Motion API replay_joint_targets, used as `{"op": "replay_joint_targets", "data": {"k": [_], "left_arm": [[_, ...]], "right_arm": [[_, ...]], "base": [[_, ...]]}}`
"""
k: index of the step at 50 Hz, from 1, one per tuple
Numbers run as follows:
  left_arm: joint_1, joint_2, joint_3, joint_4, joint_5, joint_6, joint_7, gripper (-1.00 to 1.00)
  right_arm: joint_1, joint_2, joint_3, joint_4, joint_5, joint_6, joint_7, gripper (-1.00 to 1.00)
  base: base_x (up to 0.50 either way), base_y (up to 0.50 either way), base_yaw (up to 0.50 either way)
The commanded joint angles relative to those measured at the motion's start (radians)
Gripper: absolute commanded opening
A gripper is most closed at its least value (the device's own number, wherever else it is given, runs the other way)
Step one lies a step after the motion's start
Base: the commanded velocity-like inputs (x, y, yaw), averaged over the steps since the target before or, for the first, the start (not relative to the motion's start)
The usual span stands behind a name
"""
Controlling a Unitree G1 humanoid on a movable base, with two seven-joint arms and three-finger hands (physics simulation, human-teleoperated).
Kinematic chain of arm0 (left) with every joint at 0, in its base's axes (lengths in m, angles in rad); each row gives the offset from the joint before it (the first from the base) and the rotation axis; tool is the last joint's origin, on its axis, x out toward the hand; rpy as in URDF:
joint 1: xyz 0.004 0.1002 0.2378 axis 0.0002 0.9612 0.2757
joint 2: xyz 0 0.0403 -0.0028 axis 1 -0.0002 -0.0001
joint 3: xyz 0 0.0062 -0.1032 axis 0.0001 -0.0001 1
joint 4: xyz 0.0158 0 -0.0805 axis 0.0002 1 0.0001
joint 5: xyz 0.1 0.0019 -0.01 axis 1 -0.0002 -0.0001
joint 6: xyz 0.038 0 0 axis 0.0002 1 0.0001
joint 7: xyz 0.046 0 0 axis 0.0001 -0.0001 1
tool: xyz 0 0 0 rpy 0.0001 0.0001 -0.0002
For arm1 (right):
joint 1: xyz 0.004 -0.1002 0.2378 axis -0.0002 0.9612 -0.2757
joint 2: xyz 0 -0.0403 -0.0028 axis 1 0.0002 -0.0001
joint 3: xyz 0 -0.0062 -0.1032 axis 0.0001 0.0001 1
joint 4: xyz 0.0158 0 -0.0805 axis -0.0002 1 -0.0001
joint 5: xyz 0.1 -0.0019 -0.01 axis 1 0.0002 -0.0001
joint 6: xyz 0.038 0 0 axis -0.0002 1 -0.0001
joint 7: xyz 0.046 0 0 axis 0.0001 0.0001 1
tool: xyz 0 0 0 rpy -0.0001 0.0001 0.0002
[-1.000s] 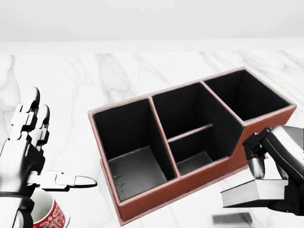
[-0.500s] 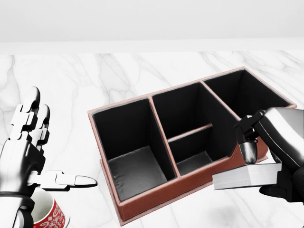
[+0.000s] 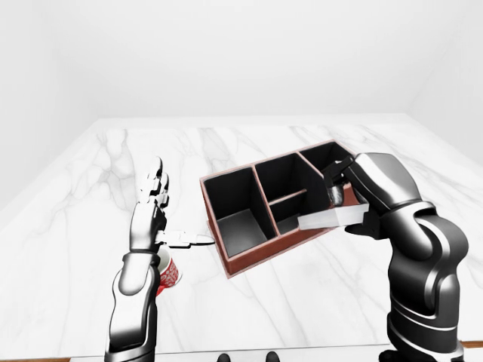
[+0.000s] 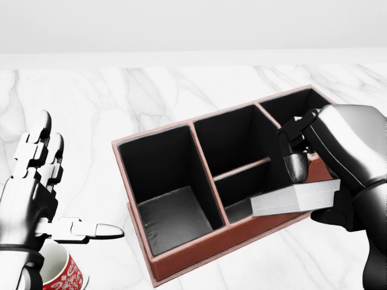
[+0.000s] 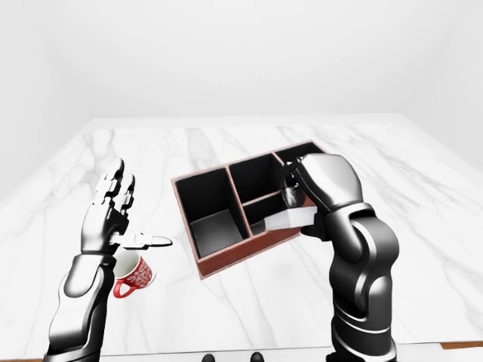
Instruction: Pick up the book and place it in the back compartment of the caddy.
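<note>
The right robot hand (image 4: 314, 181) is gripping the white-paged closed book (image 4: 294, 199), fingers clamped round it with one dark fingertip (image 4: 295, 167) pressing on its top cover. The book is lying roughly flat, lifted off the white marble tabletop (image 4: 91, 115), and in the head view it is hovering over the lower-right rim of the red-brown leather caddy with black lining (image 4: 199, 251), overlapping the small lower middle compartment. The caddy is sitting slantwise near the middle of the tabletop, and every compartment that is showing is showing only dark lining. The left robot hand (image 4: 45, 199) is hanging open toward the tabletop's left edge, fingers spread upward and thumb pointing at the caddy, gripping nothing. Just under it a red-and-white patterned mug (image 5: 134, 276) is lying on its side on the tabletop.
</note>
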Motion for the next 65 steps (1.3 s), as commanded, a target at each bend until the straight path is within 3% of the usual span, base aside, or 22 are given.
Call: {"op": "replay_joint_targets", "data": {"k": [1, 14, 16, 24, 26, 65], "left_arm": [[0.0, -0.001, -0.001, 0.004, 0.001, 0.0, 0.001, 1.0], [-0.003, 0.001, 0.001, 0.001, 0.0, 0.0, 0.0, 1.0], [-0.002, 0.001, 0.001, -0.007, 0.0, 0.0, 0.0, 1.0], [-0.003, 0.001, 0.001, -0.002, 0.0, 0.0, 0.0, 1.0], [-0.001, 0.001, 0.001, -0.003, 0.0, 0.0, 0.0, 1.0], [-0.002, 0.0, -0.002, 0.005, 0.002, 0.0, 0.0, 1.0]], "right_arm": [[-0.069, 0.011, 0.038, 0.02, -0.013, -0.001, 0.0, -1.0], [-0.094, 0.042, 0.084, 0.08, -0.042, -0.028, 0.0, -1.0], [-0.099, 0.044, 0.092, 0.096, -0.038, -0.046, 0.0, -1.0], [-0.127, 0.051, 0.103, 0.143, -0.044, -0.065, 0.0, -1.0], [-0.129, 0.048, 0.105, 0.165, -0.04, -0.084, 0.0, -1.0], [-0.228, 0.051, 0.12, 0.286, -0.062, -0.061, 0.0, -1.0]], "base": [[0.0, 0.0, 0.0], [0.0, 0.0, 0.0], [0.0, 0.0, 0.0], [0.0, 0.0, 0.0], [0.0, 0.0, 0.0], [0.0, 0.0, 0.0]]}}
